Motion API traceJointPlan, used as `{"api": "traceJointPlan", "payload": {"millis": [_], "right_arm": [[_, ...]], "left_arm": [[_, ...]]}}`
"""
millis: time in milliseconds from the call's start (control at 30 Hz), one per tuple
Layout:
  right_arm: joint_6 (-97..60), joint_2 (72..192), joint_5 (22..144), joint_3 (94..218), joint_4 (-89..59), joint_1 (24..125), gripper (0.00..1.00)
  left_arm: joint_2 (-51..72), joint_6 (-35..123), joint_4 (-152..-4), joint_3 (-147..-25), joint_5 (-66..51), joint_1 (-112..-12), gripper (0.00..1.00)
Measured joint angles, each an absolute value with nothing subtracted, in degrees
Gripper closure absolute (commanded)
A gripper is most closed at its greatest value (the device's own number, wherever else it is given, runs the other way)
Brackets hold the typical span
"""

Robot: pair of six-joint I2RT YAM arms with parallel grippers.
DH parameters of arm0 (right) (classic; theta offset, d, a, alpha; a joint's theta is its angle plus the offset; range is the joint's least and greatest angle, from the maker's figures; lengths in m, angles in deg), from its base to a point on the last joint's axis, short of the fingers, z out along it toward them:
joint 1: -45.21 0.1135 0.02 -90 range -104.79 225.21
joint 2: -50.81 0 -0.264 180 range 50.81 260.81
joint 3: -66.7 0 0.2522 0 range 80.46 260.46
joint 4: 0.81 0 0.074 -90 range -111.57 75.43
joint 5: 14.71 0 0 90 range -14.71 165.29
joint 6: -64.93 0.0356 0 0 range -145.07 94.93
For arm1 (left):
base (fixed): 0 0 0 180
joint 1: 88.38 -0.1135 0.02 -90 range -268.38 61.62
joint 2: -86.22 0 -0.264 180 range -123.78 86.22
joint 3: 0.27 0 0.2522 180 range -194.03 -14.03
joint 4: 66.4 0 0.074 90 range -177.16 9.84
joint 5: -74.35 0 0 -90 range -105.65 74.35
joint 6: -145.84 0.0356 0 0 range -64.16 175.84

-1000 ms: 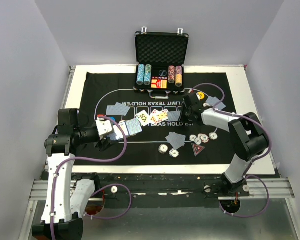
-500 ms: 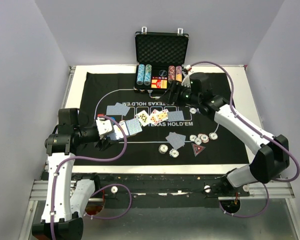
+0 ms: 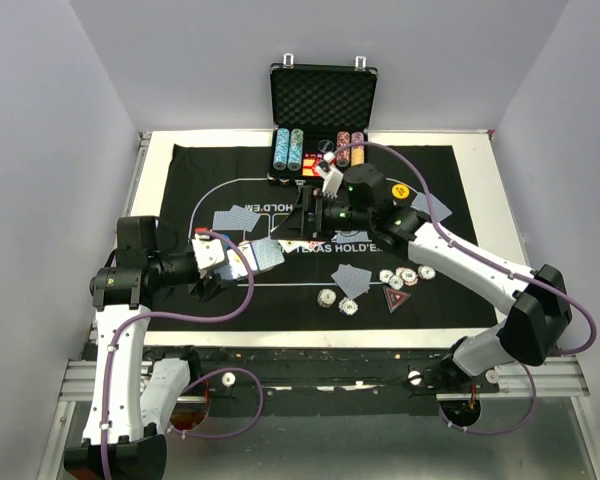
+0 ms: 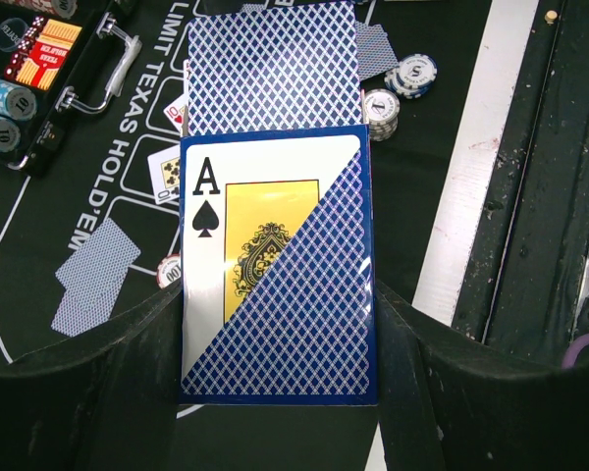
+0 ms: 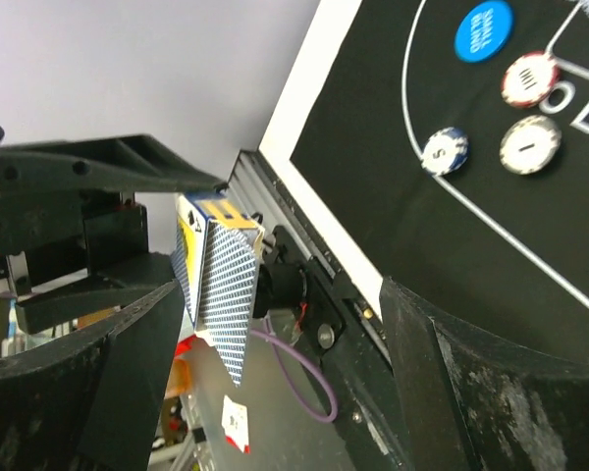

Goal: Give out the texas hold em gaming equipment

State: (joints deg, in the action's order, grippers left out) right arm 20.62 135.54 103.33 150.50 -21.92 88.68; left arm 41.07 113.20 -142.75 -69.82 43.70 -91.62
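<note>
The right arm has swung in from the right side of the mat (image 3: pixel 230 165), past the case (image 3: pixel 323 100), and its end effector (image 3: pixel 308 215) now hangs over the middle of the mat, fingers spread with nothing between them. It points toward the left end effector (image 3: pixel 216 256), which stays pinched on the pack of cards (image 4: pixel 275 265) above the mat's left part. Face-down pairs (image 3: pixel 235 217) and chips (image 3: pixel 405 275) already lie dealt out, so the right arm looks set to draw another card from the pack
</note>
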Motion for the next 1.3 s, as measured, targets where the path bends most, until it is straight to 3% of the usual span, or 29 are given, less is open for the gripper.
{"api": "traceJointPlan", "payload": {"millis": [367, 1300], "right_arm": [[22.6, 139.1, 103.7, 150.4, -20.5, 94.4, 0.14], [25.6, 133.7, 101.8, 144.7, -20.6, 90.2, 0.33]], "left_arm": [[41.1, 113.2, -142.7, -69.8, 43.7, -91.6, 0.63], [41.3, 113.1, -143.0, -69.8, 42.9, -91.6, 0.63]]}}
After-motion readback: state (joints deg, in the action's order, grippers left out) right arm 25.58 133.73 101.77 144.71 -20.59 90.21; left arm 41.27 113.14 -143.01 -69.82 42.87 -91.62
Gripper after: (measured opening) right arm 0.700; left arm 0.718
